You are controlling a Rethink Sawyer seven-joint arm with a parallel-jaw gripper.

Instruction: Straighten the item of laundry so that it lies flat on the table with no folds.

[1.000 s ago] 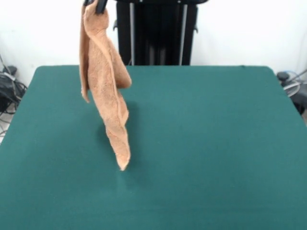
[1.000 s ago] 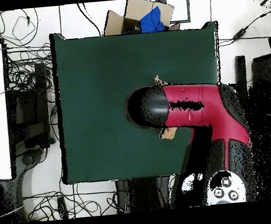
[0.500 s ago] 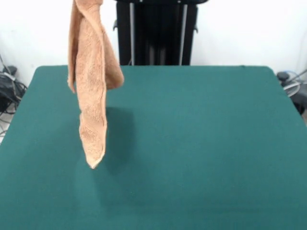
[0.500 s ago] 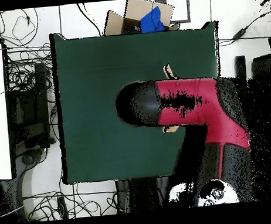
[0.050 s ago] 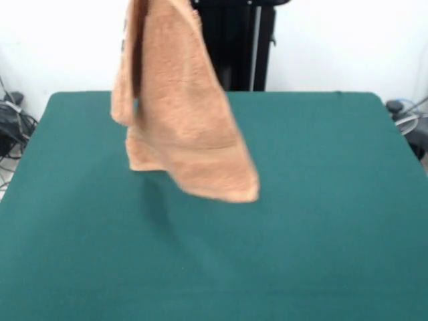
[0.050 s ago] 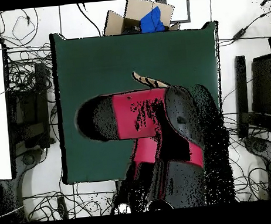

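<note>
Towel [image 5: 180,120]: tan terry cloth, hanging in the air above the green table [image 5: 321,221], its top running out of the front view's upper edge, its lower part spread into a broad flap with the lowest corner clear of the cloth-covered surface and a faint shadow beneath. Arm [image 6: 138,119]: red and black, stretched across the table in the overhead view, hiding most of the towel so that only a small tan edge shows beside it. Claw: out of the front view, closed on the towel and holding it up.
</note>
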